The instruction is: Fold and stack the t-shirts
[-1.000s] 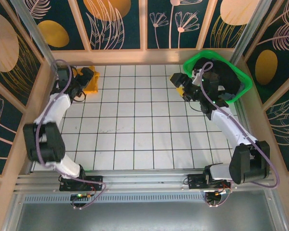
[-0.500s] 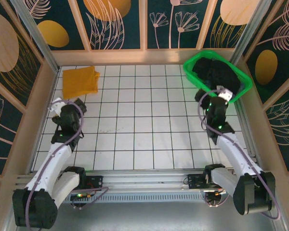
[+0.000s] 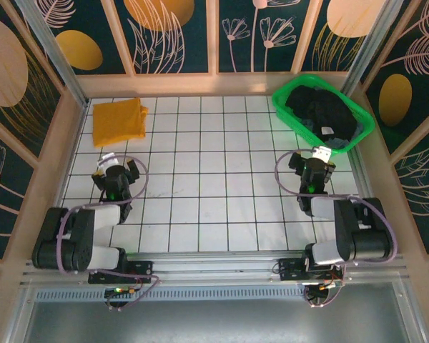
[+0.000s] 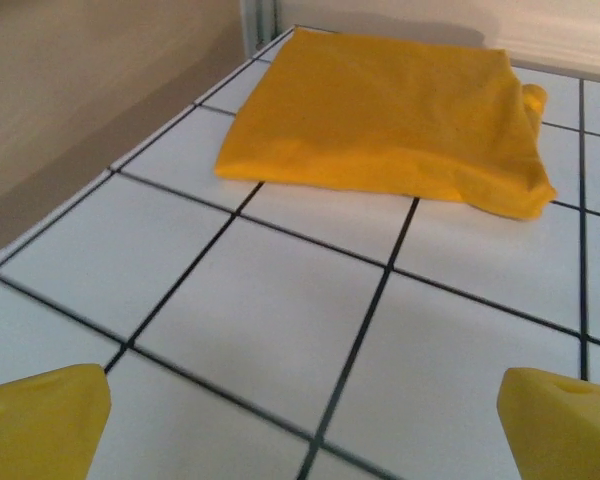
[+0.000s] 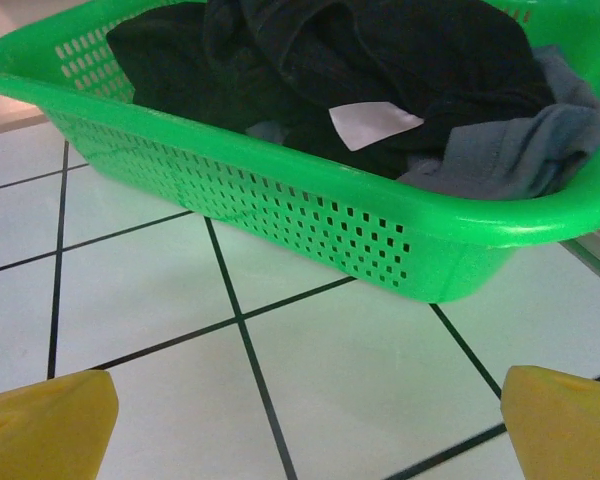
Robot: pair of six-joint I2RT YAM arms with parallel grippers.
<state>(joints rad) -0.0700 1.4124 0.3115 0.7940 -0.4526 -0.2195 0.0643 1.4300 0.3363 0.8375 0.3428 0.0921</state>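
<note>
I've drawn both jaws back, released and empty: shirt point(image 4: 380, 110) lies folded ahead, so the basket point(image 5: 280, 200) is next.

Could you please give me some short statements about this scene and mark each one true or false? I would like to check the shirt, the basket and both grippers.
1. The orange shirt lies folded in the far left corner of the table. True.
2. The left gripper is shut on the orange shirt. False: it is open, apart from the shirt, and holds nothing.
3. The green basket contains dark clothes. True.
4. The green basket stands at the near left edge of the table. False: it stands in the far right corner.
5. The right gripper is open and empty. True.
</note>
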